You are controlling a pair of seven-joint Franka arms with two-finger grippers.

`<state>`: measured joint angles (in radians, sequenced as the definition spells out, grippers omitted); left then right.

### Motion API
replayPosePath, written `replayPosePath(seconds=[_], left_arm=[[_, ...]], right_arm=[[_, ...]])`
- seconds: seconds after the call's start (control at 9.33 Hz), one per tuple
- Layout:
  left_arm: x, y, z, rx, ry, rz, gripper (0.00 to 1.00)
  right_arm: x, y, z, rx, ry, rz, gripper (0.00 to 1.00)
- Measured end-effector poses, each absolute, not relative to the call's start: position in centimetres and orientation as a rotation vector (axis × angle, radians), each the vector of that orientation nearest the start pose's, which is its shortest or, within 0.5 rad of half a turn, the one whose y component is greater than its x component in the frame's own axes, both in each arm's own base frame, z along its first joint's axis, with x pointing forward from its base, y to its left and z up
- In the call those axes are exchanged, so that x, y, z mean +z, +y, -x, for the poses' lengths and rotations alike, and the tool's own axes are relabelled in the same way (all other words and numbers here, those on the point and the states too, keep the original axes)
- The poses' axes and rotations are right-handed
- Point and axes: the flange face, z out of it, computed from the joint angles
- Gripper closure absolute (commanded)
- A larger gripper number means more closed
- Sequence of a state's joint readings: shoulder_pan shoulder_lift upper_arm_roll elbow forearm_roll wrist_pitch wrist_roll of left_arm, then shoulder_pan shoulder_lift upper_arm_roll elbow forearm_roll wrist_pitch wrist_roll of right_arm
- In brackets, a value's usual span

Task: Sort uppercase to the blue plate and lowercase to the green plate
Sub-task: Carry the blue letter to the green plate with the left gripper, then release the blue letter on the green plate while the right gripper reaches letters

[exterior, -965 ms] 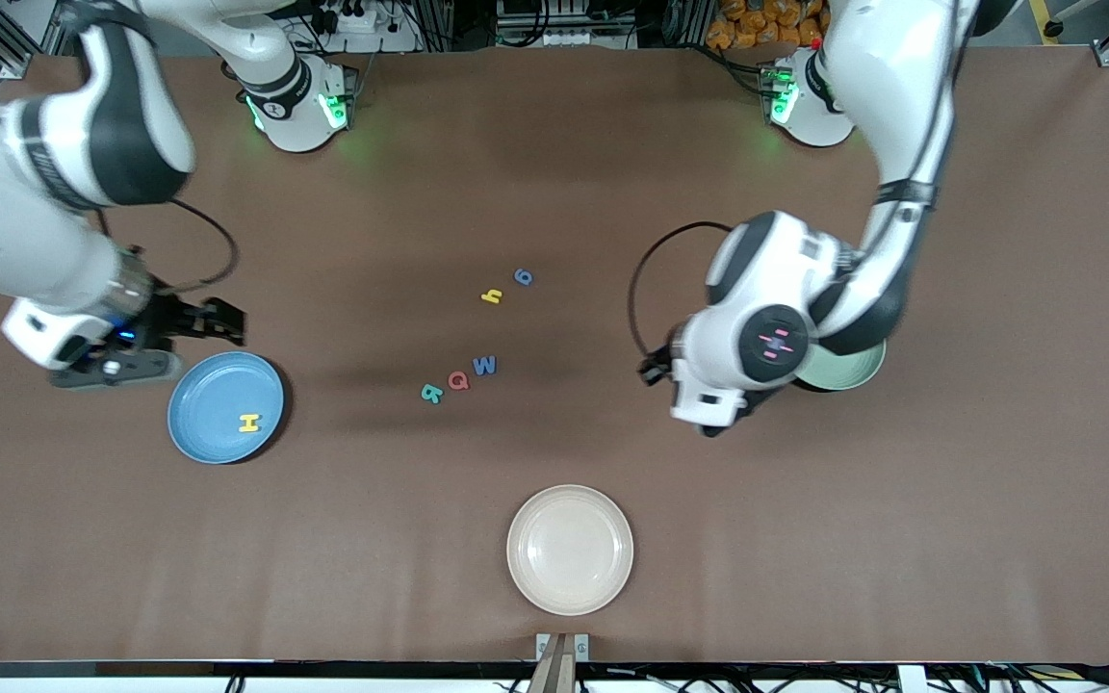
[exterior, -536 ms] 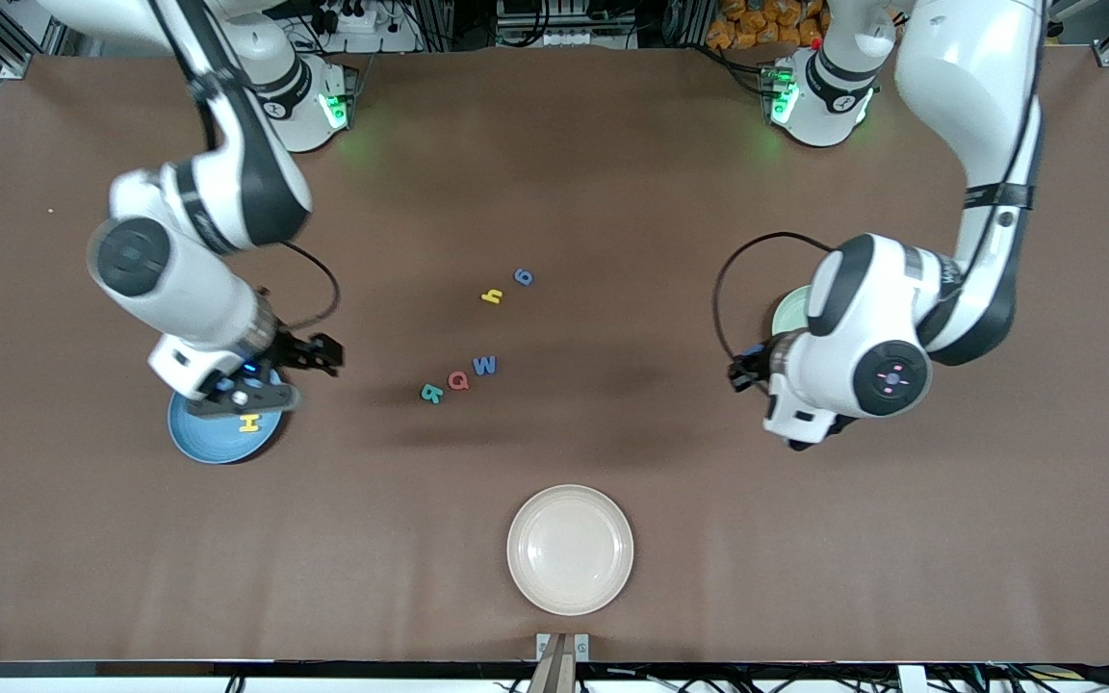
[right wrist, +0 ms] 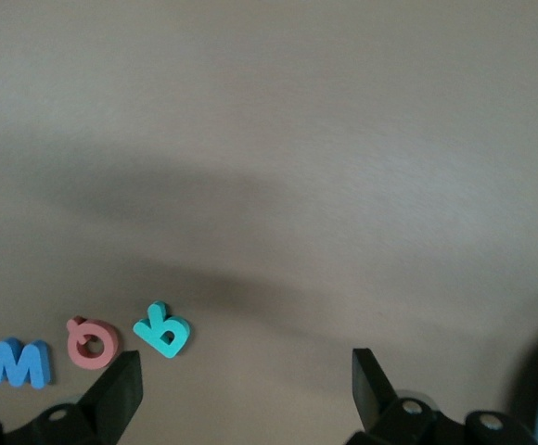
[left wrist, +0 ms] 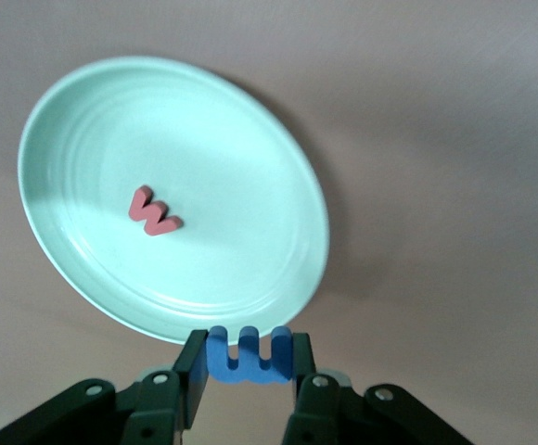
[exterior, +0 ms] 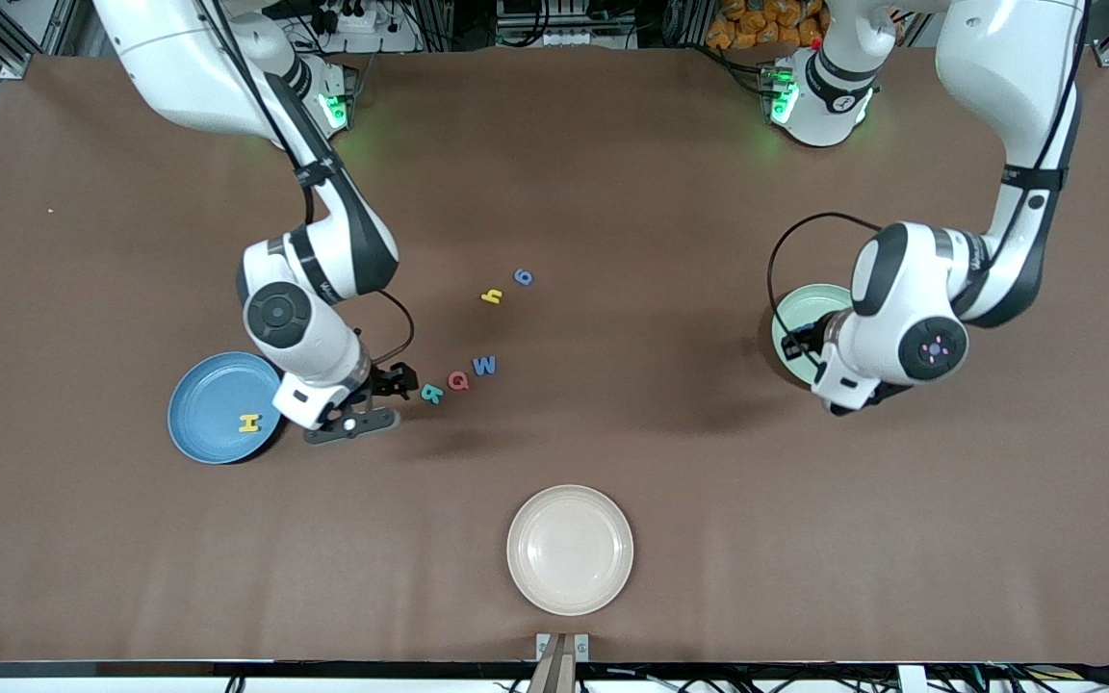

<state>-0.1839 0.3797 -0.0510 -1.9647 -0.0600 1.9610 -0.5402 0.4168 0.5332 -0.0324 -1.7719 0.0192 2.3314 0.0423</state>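
Readable characters: a yellow H [exterior: 248, 423] lies flat in the blue plate [exterior: 203, 409], the plate's only content. Taking that plate as the landmark, a teal R [exterior: 431, 393], a red Q [exterior: 458, 380] and a blue W [exterior: 484, 365] sit in a short row on the bare desk [exterior: 554, 173] toward the left arm's end; they stand close together, and whether they touch cannot be told. A yellow h [exterior: 492, 296] and a blue g-like letter [exterior: 523, 277] lie farther from the front camera than that row, also on the desk. The green plate [left wrist: 93, 130] lies well toward the left arm's end from the blue plate and holds one red w [left wrist: 153, 212]. A cream plate [exterior: 569, 549], nearer the front camera than the blue plate, shows no letters. The right claw [right wrist: 246, 385] is released, fingers spread wide, low over the desk between the blue plate and the teal R. The left claw [left wrist: 248, 363] is clenched on a blue m [left wrist: 248, 354], over the green plate's rim.
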Motion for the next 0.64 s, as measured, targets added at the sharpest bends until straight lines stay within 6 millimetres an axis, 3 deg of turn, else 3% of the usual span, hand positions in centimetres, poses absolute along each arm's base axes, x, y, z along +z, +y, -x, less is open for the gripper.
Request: replayPosePath(seconds=[0.11, 0.32, 0.64], left_arm=[[23.9, -12.7, -53.5, 0.567, -0.491, 2.965, 1.0], [20.8, -11.3, -51.0, 0.533, -0.441, 2.94, 0.91], [19.2, -10.6, -49.8, 0.489, -0.431, 2.954, 0.33]], right_arm=[[25.7, 25.9, -61.0, -0.031, -0.644, 3.073, 0.0], [24.0, 27.7, -60.3, -0.017, -0.886, 3.013, 0.0], [20.0, 28.8, -59.9, -0.009, -1.208, 2.895, 0.0]])
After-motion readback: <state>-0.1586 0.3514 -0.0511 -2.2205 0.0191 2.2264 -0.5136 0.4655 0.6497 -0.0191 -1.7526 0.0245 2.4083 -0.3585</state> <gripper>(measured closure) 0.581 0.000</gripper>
